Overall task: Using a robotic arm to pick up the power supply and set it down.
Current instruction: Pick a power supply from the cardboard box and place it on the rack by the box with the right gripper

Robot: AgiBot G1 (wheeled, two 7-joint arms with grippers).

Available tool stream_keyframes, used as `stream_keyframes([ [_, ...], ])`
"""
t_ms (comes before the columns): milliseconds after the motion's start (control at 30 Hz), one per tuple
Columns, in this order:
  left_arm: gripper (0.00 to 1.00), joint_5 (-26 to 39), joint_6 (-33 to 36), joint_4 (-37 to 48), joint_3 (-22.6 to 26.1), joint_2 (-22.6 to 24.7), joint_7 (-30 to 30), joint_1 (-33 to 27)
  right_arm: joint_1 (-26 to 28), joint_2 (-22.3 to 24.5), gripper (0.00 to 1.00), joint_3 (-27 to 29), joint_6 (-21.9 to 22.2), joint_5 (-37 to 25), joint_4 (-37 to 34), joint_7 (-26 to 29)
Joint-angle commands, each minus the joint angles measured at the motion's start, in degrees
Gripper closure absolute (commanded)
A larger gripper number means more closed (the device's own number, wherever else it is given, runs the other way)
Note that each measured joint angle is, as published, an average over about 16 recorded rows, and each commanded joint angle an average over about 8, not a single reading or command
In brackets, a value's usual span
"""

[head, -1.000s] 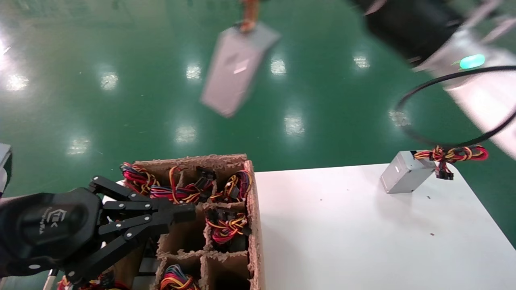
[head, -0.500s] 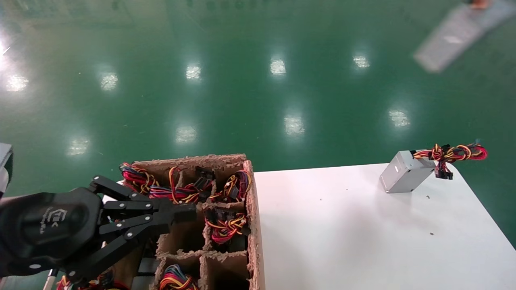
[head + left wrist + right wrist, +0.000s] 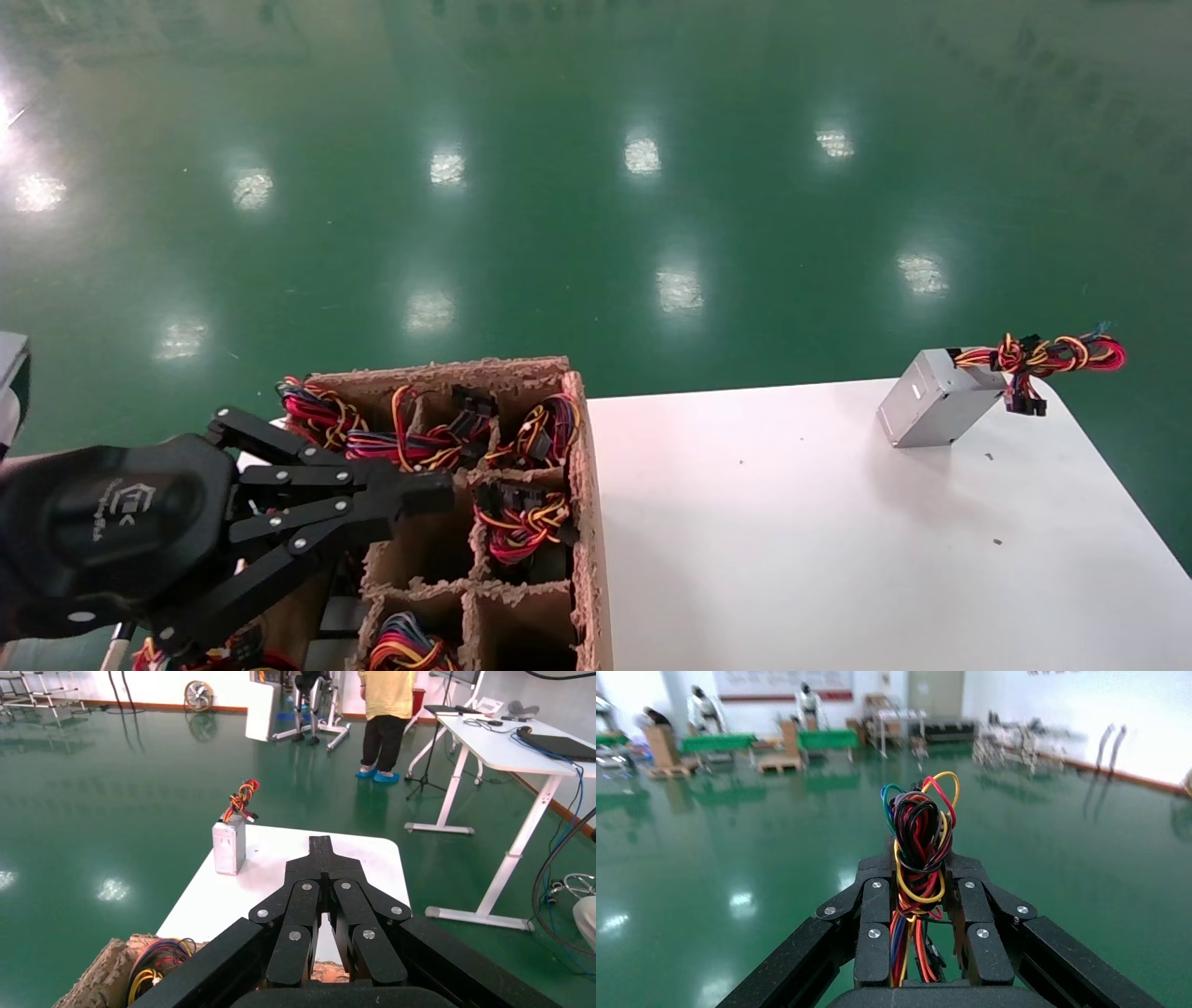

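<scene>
The left gripper (image 3: 424, 489), a black linked-finger claw, hovered over the near-left side of a brown pulp-cardboard crate (image 3: 577, 485) divided into compartments, its fingers pressed together on nothing, as the left wrist view (image 3: 322, 843) confirmed. Several compartments held bundles of red, yellow and black wires (image 3: 521, 522). The crate stood against the left edge of a white rectangular table (image 3: 792, 540). On the table's far right corner a plain grey metal box-shaped power supply (image 3: 931, 401) stood on end, its knot of red, yellow and orange wires (image 3: 1052, 354) with black plugs jutting out past the table edge over the glossy green floor (image 3: 559, 186). The right gripper (image 3: 919, 871) was out of the head view; its own wrist camera showed its black fingers clamped on a bundle of coloured wires (image 3: 919, 832), held up above the green floor, with whatever the wires belonged to hidden from sight.
</scene>
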Motion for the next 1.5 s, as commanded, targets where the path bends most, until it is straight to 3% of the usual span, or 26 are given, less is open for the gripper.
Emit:
stream_keyframes([
  [33, 1.0, 0.0, 0.0, 0.0, 0.0, 0.0, 0.0, 0.0, 0.1, 0.9, 1.0, -0.7, 1.0, -1.0, -0.8, 0.5],
  [267, 1.0, 0.0, 0.0, 0.0, 0.0, 0.0, 0.0, 0.0, -2.9, 0.4, 1.0, -1.1, 1.9, -1.7, -6.8, 0.0],
  [633, 1.0, 0.0, 0.0, 0.0, 0.0, 0.0, 0.0, 0.0, -9.4, -4.6, 1.0, 1.3, 3.5, 0.6, -12.3, -1.3],
  [1500, 1.0, 0.0, 0.0, 0.0, 0.0, 0.0, 0.0, 0.0, -20.4, -11.7, 1.0, 2.7, 11.5, 0.5, -2.6, 7.9],
])
